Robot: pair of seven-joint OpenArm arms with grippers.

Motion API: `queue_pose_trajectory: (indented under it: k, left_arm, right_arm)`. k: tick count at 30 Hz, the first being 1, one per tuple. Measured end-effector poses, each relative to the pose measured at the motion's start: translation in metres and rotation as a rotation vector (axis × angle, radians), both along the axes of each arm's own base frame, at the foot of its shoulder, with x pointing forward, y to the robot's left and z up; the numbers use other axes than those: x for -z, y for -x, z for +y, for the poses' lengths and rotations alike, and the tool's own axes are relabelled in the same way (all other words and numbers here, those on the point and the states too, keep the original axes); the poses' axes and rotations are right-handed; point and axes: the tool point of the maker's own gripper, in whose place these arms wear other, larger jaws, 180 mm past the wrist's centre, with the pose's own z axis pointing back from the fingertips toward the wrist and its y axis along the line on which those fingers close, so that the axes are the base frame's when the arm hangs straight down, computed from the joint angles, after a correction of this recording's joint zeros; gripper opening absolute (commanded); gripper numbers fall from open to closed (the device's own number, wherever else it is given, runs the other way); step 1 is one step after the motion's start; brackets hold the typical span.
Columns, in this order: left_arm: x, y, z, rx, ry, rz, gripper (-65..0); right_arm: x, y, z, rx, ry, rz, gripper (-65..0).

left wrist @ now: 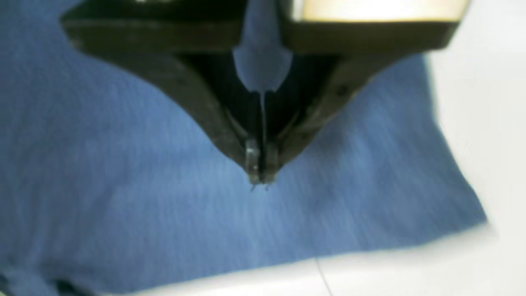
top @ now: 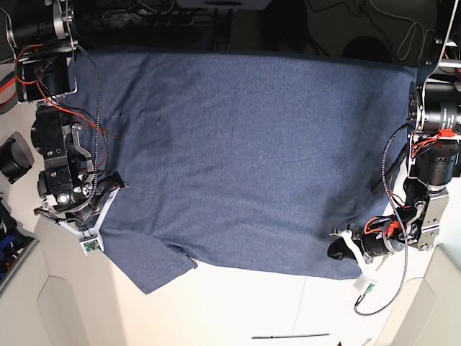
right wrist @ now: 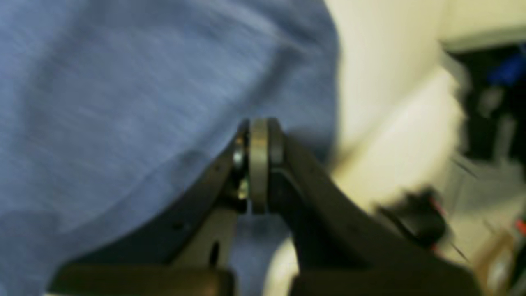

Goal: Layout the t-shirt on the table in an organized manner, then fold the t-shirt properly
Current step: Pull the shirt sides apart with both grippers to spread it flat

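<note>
1. The table (top: 238,303), a broad white worktop crossed by thin dark seam lines, shows bare only along its near edge in the base view; most of the rest lies under cloth.

2. The t-shirt (top: 245,151), heathered slate-blue, is spread flat and wide from the far edge of the table toward the near edge, reaching almost from side to side. One short sleeve (top: 155,270) juts out toward the near-left corner of that view. No lettering shows on the upper face (it is plain blue throughout).

3. The right gripper (right wrist: 257,164) sits at the shirt's edge on the base view's left, just above the sleeve. Its jaws are clenched tight together, and blue fabric fills the wrist view behind and beside the tips. Whether cloth is pinched between them cannot be told from these blurred pictures.

4. The left gripper (left wrist: 261,174) hangs by the shirt's near corner on the base view's right. Its jaws are pressed together with only a hairline slit between them, tips pointing down at the fabric. In its wrist view the cloth spreads beneath and around the tips, with the shirt's hem and the white table just beyond. Contact with the cloth is unclear (the view is soft with blur).
</note>
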Motion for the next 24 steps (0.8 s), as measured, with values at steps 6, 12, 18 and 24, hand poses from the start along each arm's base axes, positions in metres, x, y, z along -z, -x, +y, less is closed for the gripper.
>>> queue_pose_trajectory:
  k: [6, 12, 18, 24]
  left_arm:
    - [0.044, 0.049, 0.004, 0.036, -0.057, 0.244, -65.0]
    - [0.046, 0.078, 0.01, 0.079, -0.094, 0.195, -65.0]
    - [0.037, 0.084, 0.012, 0.091, -0.26, 0.081, -65.0]
    - [0.061, 0.095, 0.054, -0.004, -0.443, 0.084, -65.0]
  right_arm:
    - [0.005, 0.037, 0.002, -0.02, 0.016, 0.053, -65.0]
    - [0.033, 0.104, 0.009, -0.057, 0.025, 0.157, -65.0]
    - [0.047, 0.139, 0.009, -0.068, 0.042, 0.213, -65.0]
    - [0.051, 0.136, 0.009, -0.054, 0.03, 0.18, -65.0]
